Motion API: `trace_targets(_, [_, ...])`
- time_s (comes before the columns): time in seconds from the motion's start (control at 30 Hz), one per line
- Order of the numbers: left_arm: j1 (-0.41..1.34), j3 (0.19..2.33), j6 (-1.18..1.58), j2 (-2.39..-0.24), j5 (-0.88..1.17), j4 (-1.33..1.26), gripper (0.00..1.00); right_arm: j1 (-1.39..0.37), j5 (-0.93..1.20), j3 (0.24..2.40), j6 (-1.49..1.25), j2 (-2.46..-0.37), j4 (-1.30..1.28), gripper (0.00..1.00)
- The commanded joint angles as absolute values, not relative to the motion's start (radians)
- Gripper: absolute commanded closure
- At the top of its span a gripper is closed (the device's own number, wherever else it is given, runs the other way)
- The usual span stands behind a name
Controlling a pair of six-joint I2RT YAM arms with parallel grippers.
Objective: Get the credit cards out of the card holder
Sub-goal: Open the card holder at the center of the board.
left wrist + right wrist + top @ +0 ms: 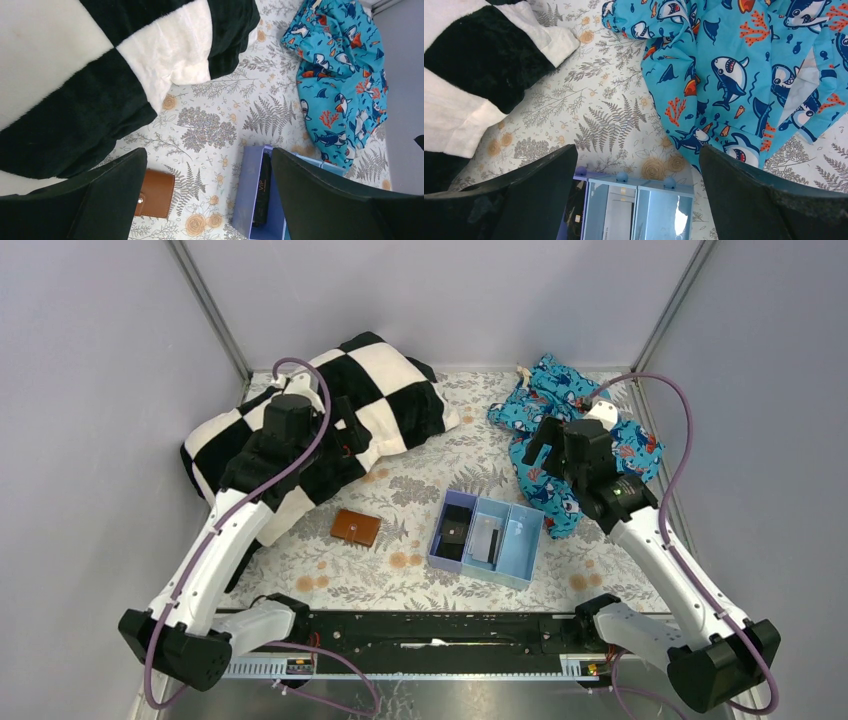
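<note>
The card holder [355, 528] is a small brown leather wallet lying closed on the floral tablecloth, left of centre. It also shows in the left wrist view [155, 194], with its snap tab partly behind my left finger. No credit cards show; the closed wallet hides its inside. My left gripper [343, 437] is open and empty, raised over the checkered pillow edge, behind the wallet; its jaws stand wide apart in the left wrist view [209, 165]. My right gripper [538, 445] is open and empty, raised behind the tray, and shows in the right wrist view [638, 157].
A light blue three-compartment tray [480, 575] sits right of the wallet, with a black "VIP" item [262, 190] in its left compartment and a grey flat item in the middle one. A black-and-white checkered pillow [385, 370] lies back left. A blue shark-print cloth [555, 390] lies back right.
</note>
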State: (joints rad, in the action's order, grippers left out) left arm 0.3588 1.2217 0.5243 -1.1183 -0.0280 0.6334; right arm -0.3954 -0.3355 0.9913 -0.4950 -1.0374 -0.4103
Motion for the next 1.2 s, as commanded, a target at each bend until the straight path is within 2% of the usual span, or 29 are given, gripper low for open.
trace_targets(0.0, [0.351, 1.216, 0.513, -1.056, -0.076, 0.581, 0.01, -0.394, -0.329, 0.983, -0.509, -1.002, -0.397, 0.00])
trace_targets(0.47, [0.351, 1.114, 0.631, -1.024, -0.209, 0.580, 0.01, -0.394, -0.293, 0.960, -0.514, -1.007, -0.374, 0.00])
trace_targets(0.57, [0.355, 1.097, 0.592, -1.054, -0.123, 0.595, 0.01, -0.394, -0.261, 0.956, -0.522, -1.021, -0.365, 0.00])
trace_targets(0.63, [0.395, 1.086, 0.590, -1.101, -0.130, 0.634, 0.01, -0.394, -0.240, 0.951, -0.527, -1.031, -0.361, 0.00])
trace_targets(0.77, [0.570, 1.024, 0.744, -1.181, -0.336, 0.693, 0.02, -0.394, -0.211, 0.933, -0.541, -1.048, -0.341, 0.00])
trace_targets(0.87, [0.624, 0.974, 0.837, -1.259, -0.379, 0.707, 0.09, -0.394, -0.184, 0.932, -0.548, -1.064, -0.331, 0.00])
trace_targets(0.97, [0.666, 0.945, 0.964, -1.336, -0.445, 0.748, 0.12, -0.394, -0.144, 0.946, -0.548, -1.088, -0.324, 0.00])
trace_targets(1.17, [0.676, 0.913, 1.153, -1.404, -0.548, 0.790, 0.22, -0.394, -0.118, 0.951, -0.543, -1.120, -0.318, 0.00])
